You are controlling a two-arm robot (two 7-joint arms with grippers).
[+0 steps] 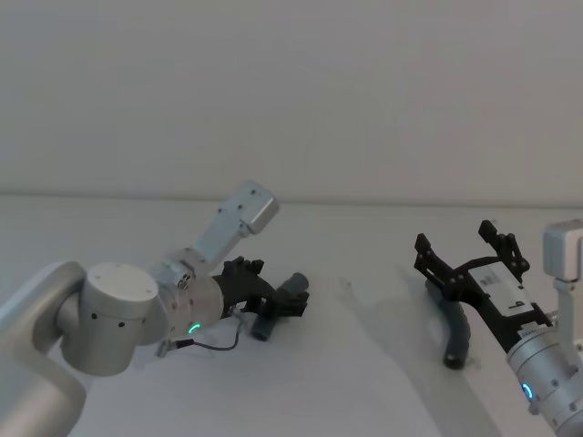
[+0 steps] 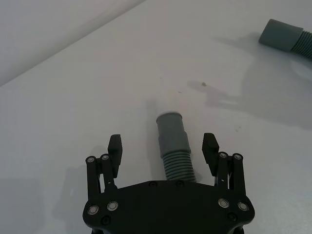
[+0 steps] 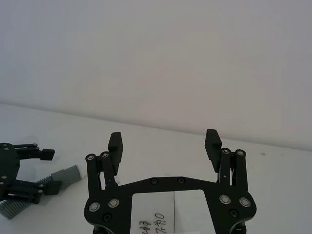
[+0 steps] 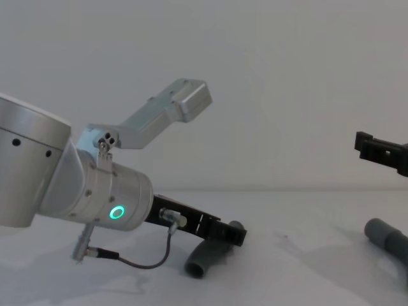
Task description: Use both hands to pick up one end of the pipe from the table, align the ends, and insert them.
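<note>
Left gripper (image 2: 162, 146) set low, fingers spread either side of left piece (image 2: 173, 141) on table (image 1: 364, 382). Ribbed middle straddled, nothing clamped; cuff kept clear for mating, likely. Right gripper (image 1: 460, 238) spread too, held above right piece (image 1: 455, 337), which lies flat. White tip (image 2: 168, 105) revealed by left wrist view; visible past gripper in head view.

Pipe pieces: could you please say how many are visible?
2. One piece lies between the fingers of the open left gripper; the other lies below the raised, open right gripper.
</note>
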